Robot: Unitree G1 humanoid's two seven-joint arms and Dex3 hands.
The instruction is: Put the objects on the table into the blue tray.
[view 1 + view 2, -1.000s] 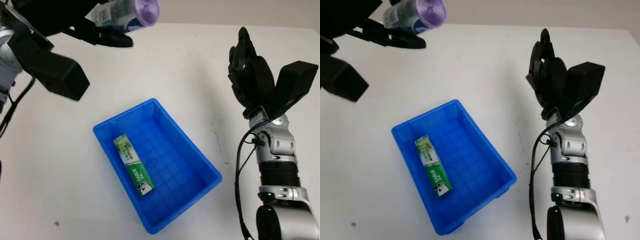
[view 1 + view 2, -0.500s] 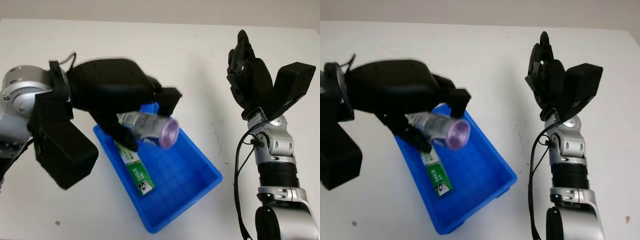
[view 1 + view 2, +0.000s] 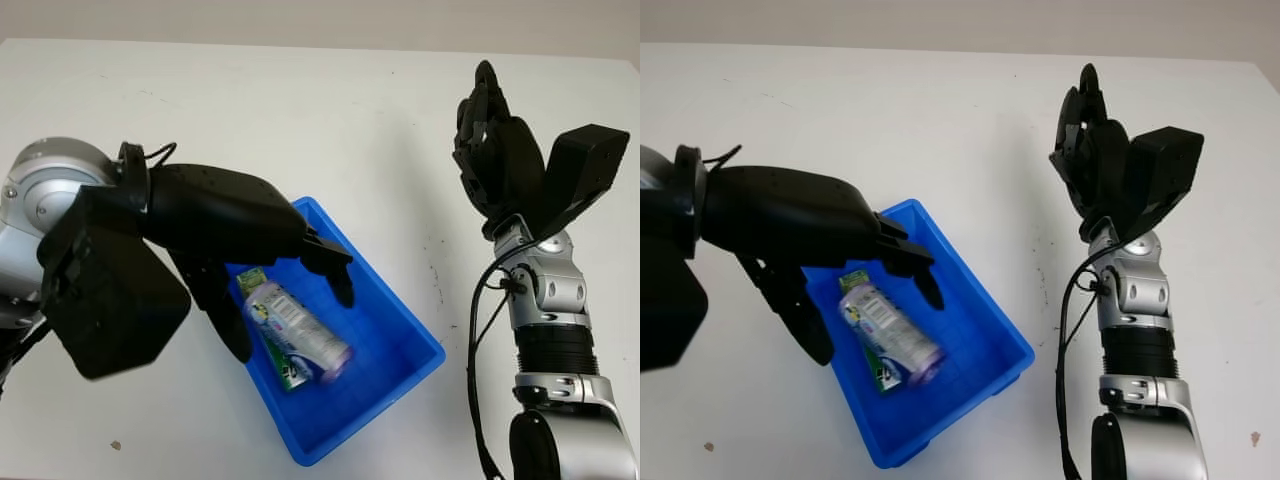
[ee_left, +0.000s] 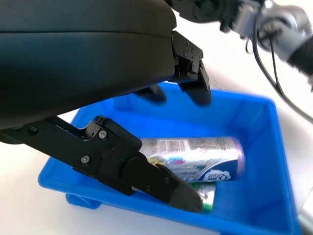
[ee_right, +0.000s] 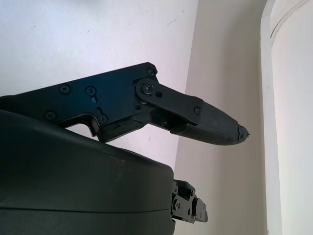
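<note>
The blue tray (image 3: 405,345) sat on the white worktop (image 3: 330,130) and held two things: a green box (image 4: 208,195) lying flat on its floor, and a purple-ended can (image 3: 297,332) lying on its side across that box. The left hand (image 3: 270,265) hung open just above the tray, fingers arched over the can without gripping it. The right hand (image 3: 495,150) stood raised, open and holding nothing, well right of the tray.
</note>
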